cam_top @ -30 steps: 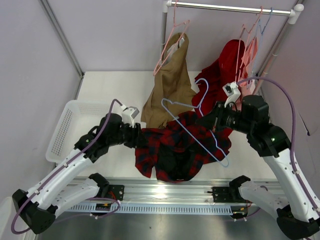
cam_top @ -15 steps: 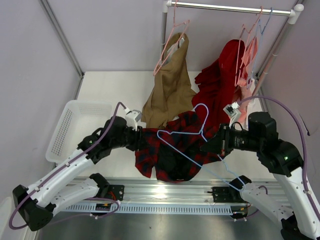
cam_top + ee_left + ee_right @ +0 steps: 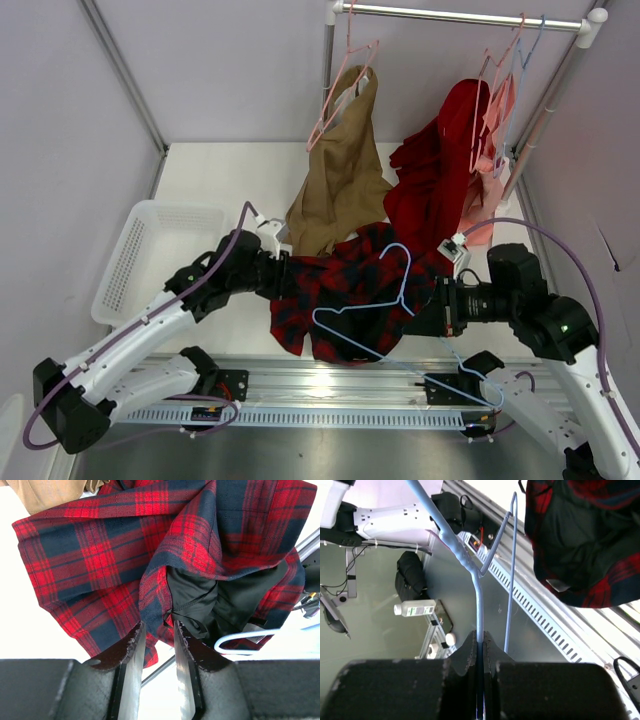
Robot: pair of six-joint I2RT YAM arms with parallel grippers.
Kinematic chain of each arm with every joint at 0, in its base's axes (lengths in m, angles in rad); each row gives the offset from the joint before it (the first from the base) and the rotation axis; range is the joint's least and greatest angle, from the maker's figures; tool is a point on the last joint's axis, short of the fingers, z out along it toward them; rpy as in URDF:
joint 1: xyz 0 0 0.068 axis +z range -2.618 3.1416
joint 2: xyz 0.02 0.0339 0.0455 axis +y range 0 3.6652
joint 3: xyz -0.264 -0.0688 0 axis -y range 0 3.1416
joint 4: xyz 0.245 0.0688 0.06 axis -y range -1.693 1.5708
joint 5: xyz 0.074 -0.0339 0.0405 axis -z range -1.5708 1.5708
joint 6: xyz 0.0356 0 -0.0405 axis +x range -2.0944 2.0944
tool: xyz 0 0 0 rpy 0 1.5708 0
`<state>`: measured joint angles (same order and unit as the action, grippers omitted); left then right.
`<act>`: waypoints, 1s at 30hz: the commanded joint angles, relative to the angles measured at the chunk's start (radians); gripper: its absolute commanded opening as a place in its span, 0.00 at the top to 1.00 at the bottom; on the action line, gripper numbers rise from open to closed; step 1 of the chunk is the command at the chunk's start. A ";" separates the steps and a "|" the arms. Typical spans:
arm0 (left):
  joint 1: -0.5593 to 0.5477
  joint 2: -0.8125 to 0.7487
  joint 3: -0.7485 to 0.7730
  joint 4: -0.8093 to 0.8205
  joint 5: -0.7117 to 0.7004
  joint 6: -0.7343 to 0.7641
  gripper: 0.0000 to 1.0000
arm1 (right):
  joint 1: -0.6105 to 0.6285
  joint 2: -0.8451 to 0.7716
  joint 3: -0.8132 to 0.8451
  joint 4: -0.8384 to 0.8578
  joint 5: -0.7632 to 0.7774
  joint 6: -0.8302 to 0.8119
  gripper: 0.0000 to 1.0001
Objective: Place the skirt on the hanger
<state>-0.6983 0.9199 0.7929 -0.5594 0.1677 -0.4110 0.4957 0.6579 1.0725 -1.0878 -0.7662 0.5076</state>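
Note:
The red and navy plaid skirt (image 3: pixel 345 295) lies bunched between the two arms, draping over the table's near edge. My left gripper (image 3: pixel 285 272) is empty, part open above its left part. In the left wrist view the skirt (image 3: pixel 100 555) lies beyond the parted tips of that gripper (image 3: pixel 157 627). My right gripper (image 3: pixel 428 305) is shut on the light-blue wire hanger (image 3: pixel 350 318), which lies tilted across the front of the skirt with its hook (image 3: pixel 398 252) up. The right wrist view shows that gripper (image 3: pixel 480 637) clamped on the hanger (image 3: pixel 465 560), with the skirt (image 3: pixel 580 530) at upper right.
A white basket (image 3: pixel 140 250) stands at the left. A tan garment (image 3: pixel 340 170) on a pink hanger and a plain red garment (image 3: pixel 440 170) hang from the rod (image 3: pixel 460 15) behind the skirt. More pink hangers (image 3: pixel 495 90) hang at the right. A metal rail (image 3: pixel 330 385) runs along the near edge.
My right arm has drawn back toward the near edge and lowered, bringing the hanger down across the skirt's front. My left gripper has barely moved, still empty above the skirt.

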 commanded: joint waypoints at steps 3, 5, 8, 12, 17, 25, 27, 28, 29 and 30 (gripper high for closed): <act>-0.010 0.011 0.043 0.044 0.018 -0.009 0.66 | 0.004 -0.029 -0.048 0.051 -0.062 0.055 1.00; -0.013 0.022 0.046 0.050 0.023 -0.009 0.66 | 0.004 -0.035 -0.055 0.077 -0.061 0.072 1.00; -0.021 0.034 0.043 0.061 0.027 -0.011 0.66 | 0.004 -0.035 -0.068 0.094 -0.053 0.078 1.00; -0.026 0.049 0.043 0.075 0.033 -0.011 0.66 | 0.004 -0.038 -0.077 0.121 -0.036 0.086 1.00; -0.030 0.057 0.043 0.081 0.036 -0.009 0.66 | 0.006 -0.046 -0.088 0.132 -0.010 0.089 1.00; -0.035 0.085 0.031 0.102 0.059 -0.005 0.67 | 0.007 -0.063 -0.118 0.160 -0.001 0.103 1.00; -0.038 0.091 0.031 0.105 0.061 -0.003 0.68 | 0.009 -0.061 -0.118 0.161 -0.001 0.103 1.00; -0.037 0.092 0.031 0.105 0.061 -0.003 0.68 | 0.010 -0.061 -0.120 0.161 -0.001 0.103 1.00; -0.038 0.096 0.029 0.107 0.061 -0.003 0.68 | 0.012 -0.060 -0.118 0.160 -0.001 0.103 1.00; -0.038 0.096 0.029 0.108 0.062 -0.003 0.68 | 0.012 -0.060 -0.120 0.157 0.005 0.101 1.00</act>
<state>-0.7277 1.0122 0.7937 -0.4877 0.2134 -0.4103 0.5011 0.6083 0.9489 -0.9661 -0.7639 0.5995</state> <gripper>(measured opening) 0.319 0.042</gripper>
